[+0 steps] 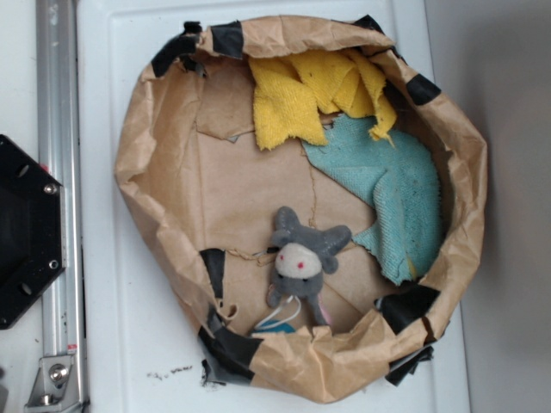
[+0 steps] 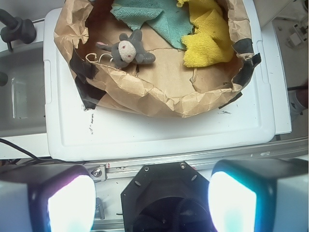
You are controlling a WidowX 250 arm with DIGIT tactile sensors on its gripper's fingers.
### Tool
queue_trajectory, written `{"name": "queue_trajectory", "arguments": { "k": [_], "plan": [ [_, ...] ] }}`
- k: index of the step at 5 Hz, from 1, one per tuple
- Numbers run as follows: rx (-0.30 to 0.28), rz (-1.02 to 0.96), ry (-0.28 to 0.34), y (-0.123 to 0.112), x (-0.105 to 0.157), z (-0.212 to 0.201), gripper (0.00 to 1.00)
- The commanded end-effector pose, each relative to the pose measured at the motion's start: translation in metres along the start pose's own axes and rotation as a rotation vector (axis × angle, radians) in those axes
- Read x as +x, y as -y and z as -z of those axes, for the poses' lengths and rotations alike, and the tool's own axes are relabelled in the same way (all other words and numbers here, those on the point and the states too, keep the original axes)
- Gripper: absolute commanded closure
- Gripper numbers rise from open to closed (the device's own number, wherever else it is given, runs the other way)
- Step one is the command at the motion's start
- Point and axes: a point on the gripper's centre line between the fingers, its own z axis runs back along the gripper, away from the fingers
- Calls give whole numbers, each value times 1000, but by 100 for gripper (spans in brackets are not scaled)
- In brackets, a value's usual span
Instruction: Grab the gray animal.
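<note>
The gray animal (image 1: 301, 262) is a small plush with wide ears, a cream face and red dot eyes. It lies on the floor of a crumpled brown paper bowl (image 1: 155, 172), near the bowl's front rim, with a tag under its feet. From the wrist view the gray animal (image 2: 128, 50) shows at the upper left, inside the paper bowl (image 2: 159, 94). My gripper (image 2: 152, 200) hangs well back from the bowl, over the black base. Its two pale glowing pads (image 2: 71, 205) stand far apart, open, with nothing between them. The exterior view holds no gripper.
A teal cloth (image 1: 392, 198) and a yellow cloth (image 1: 301, 95) lie inside the bowl behind the plush. The bowl stands on a white board (image 2: 159, 130). A metal rail (image 1: 58, 198) and the black robot base (image 1: 26, 228) run along the board's left edge.
</note>
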Motion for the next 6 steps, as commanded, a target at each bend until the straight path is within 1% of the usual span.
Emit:
{"name": "queue_trajectory", "arguments": {
  "k": [1,2,3,4,5,6],
  "plan": [
    [0,0,0,0,0,0,0],
    [48,-246,47,6,42,36,0],
    [-27,-506,29,12,75,70,0],
    [-68,-747,108,13,104,85,0],
    [-124,-864,154,10,121,93,0],
    [-137,-878,172,7,130,114,0]
  ]
}}
